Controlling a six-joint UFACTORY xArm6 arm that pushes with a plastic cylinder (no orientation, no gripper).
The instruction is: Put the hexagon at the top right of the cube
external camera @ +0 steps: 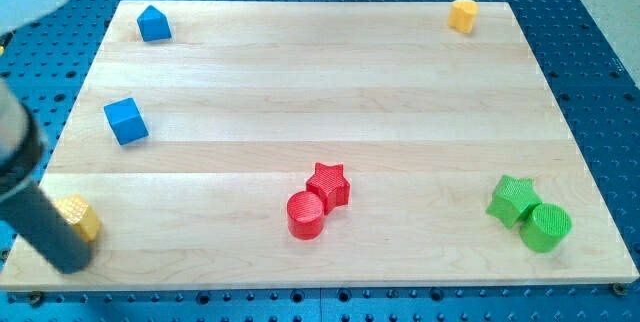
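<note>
A yellow heart sits near the board's top right corner. A blue cube lies at the view's left, about mid-height. My rod comes in from the upper left, and my tip rests at the bottom left corner of the board. It is just below and left of a yellow hexagon, and the rod partly covers it. The tip is close to the hexagon and well below the cube.
A blue house-shaped block sits at the top left. A red star touches a red cylinder at bottom centre. A green star touches a green cylinder at bottom right. The wooden board lies on a blue perforated table.
</note>
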